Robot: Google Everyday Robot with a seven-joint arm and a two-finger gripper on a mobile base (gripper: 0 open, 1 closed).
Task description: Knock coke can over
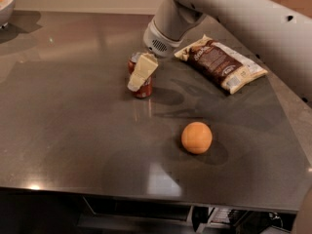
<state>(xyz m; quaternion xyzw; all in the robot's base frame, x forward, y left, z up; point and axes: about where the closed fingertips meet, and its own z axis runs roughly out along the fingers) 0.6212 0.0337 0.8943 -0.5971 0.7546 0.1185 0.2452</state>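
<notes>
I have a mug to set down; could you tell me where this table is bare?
Bare: the dark grey tabletop left of the small red coke can, up to the white bowl, and the front strip left of the round orange ball. Crowded: the back middle, where the gripper sits at the can beside the brown-and-white snack bag.
</notes>
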